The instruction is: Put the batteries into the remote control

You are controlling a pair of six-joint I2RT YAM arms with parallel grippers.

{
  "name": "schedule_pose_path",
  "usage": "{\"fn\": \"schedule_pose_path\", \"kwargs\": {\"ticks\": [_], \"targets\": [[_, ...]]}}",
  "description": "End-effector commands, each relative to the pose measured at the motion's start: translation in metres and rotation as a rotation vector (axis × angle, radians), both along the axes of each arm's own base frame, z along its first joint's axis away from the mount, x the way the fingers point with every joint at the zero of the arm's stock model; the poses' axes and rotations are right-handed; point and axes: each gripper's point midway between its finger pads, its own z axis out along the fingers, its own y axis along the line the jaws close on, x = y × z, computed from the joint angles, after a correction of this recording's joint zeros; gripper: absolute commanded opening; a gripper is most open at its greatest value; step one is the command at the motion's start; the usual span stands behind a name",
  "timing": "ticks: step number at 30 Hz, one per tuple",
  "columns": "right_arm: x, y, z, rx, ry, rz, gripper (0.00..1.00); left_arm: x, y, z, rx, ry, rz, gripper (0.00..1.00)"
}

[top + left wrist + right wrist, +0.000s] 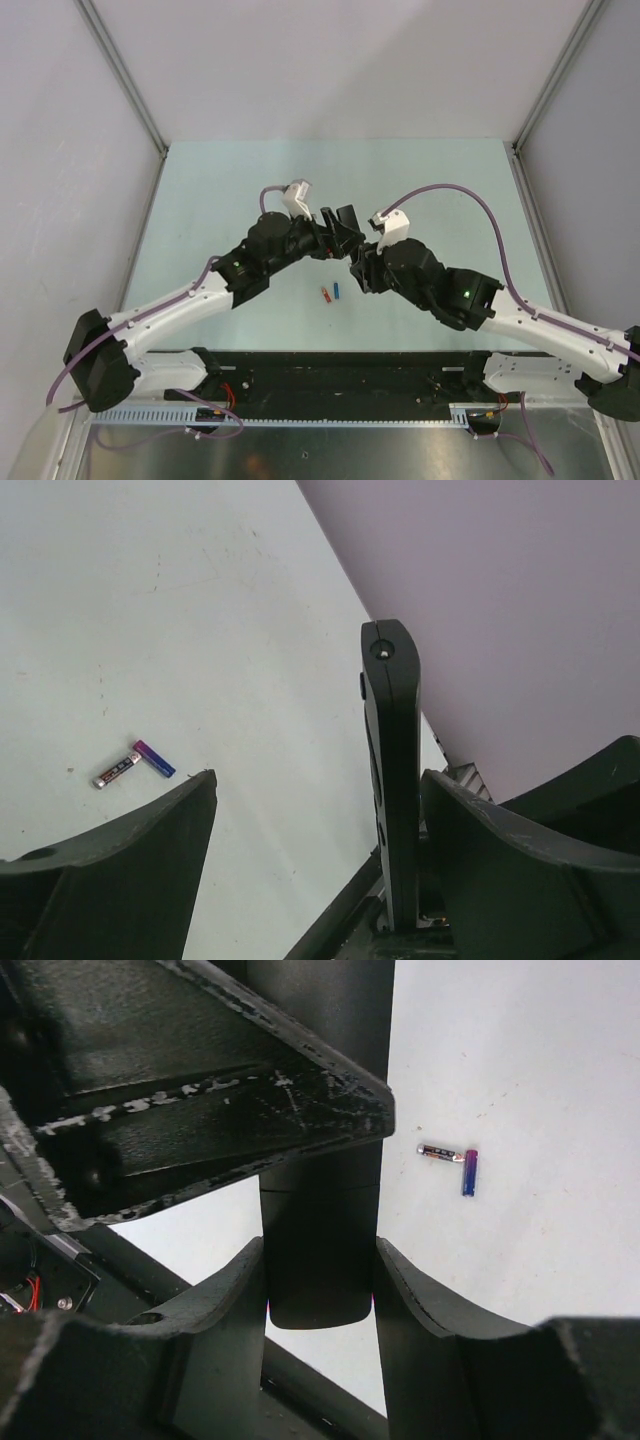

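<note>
The remote control [320,1220] is a slim black bar held off the table, and my right gripper [320,1252] is shut on its end with both fingers against its sides. In the left wrist view the remote [392,770] stands edge-on next to the right finger [500,850]. My left gripper [320,780] is open wide around it, its left finger [130,850] well apart. The two grippers meet above mid-table, the left [340,232] and the right [358,262]. A red-orange battery [325,294] and a blue battery [338,291] lie together on the table just in front. They also show in the wrist views [118,771] [469,1172].
The pale green table [220,200] is walled by grey panels at the back and sides. A black strip [350,375] with the arm bases and cabling runs along the near edge. Purple cables loop over both wrists.
</note>
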Motion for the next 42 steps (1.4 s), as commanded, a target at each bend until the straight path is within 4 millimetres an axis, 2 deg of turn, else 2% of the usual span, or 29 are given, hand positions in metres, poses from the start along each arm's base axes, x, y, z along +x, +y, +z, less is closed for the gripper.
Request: {"fn": "schedule_pose_path", "kwargs": {"ticks": [1, 12, 20, 23, 24, 26, 27, 30, 34, 40, 42], "targets": [[0.004, 0.01, 0.032, 0.089, -0.043, -0.011, 0.21, 0.001, -0.012, 0.033, -0.087, -0.041, -0.024, 0.84], [-0.001, 0.014, 0.031, 0.087, -0.043, 0.006, 0.21, 0.002, -0.028, 0.036, -0.115, -0.04, -0.076, 0.56], [-0.001, 0.013, 0.029, 0.079, -0.041, 0.0, 0.21, 0.0, -0.027, 0.039, -0.123, -0.055, -0.08, 0.16], [0.0, 0.013, 0.03, 0.083, -0.039, -0.005, 0.29, -0.001, -0.028, 0.037, -0.122, -0.05, -0.091, 0.0], [0.0, 0.012, 0.031, 0.087, -0.04, -0.005, 0.47, -0.001, -0.027, 0.034, -0.12, -0.046, -0.089, 0.0], [-0.001, 0.012, 0.033, 0.101, -0.039, -0.008, 0.62, 0.0, -0.024, 0.035, -0.125, -0.05, -0.072, 0.0], [-0.002, 0.011, 0.036, 0.112, -0.039, -0.009, 0.75, 0.0, -0.022, 0.033, -0.123, -0.051, -0.063, 0.0], [-0.004, 0.008, 0.044, 0.149, -0.038, -0.006, 0.89, 0.004, -0.013, 0.037, -0.125, -0.073, -0.028, 0.0], [-0.009, 0.005, 0.054, 0.202, -0.024, 0.007, 0.98, 0.023, 0.009, 0.043, -0.142, -0.083, 0.046, 0.0], [-0.007, -0.001, 0.057, 0.264, 0.008, -0.033, 1.0, 0.035, 0.039, 0.057, -0.186, -0.125, 0.144, 0.0], [-0.004, -0.003, 0.051, 0.3, 0.028, -0.047, 1.0, 0.035, 0.045, 0.053, -0.206, -0.122, 0.168, 0.0]]}}
